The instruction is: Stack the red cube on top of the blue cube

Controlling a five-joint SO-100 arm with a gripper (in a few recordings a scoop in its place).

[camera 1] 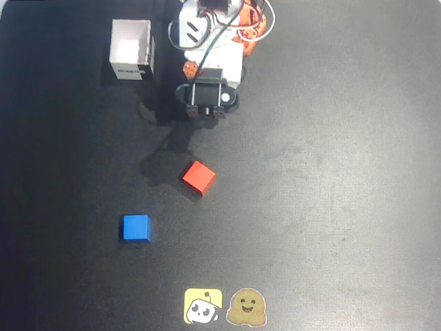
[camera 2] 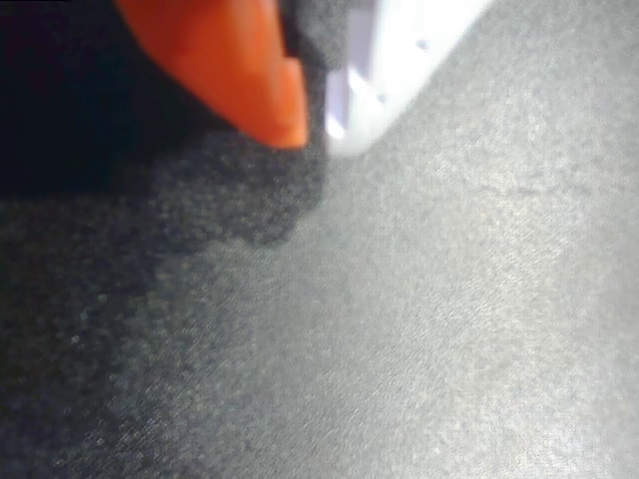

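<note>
In the wrist view the fingers (camera 2: 315,135), one orange and one white, sit nearly closed over bare table (camera 2: 449,329), gripping nothing. Overhead, the red cube (camera 1: 198,176) lies at six o'clock from the arm (camera 1: 208,96), the blue cube (camera 1: 136,228) at its seven o'clock, apart.

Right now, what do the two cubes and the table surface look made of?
Red cube: matte, plain faces, no glare; painted wood or plastic, can't tell which. Blue cube: same look. Table: dark, speckled, fine-grained, probably fabric or a rubber mat.
</note>
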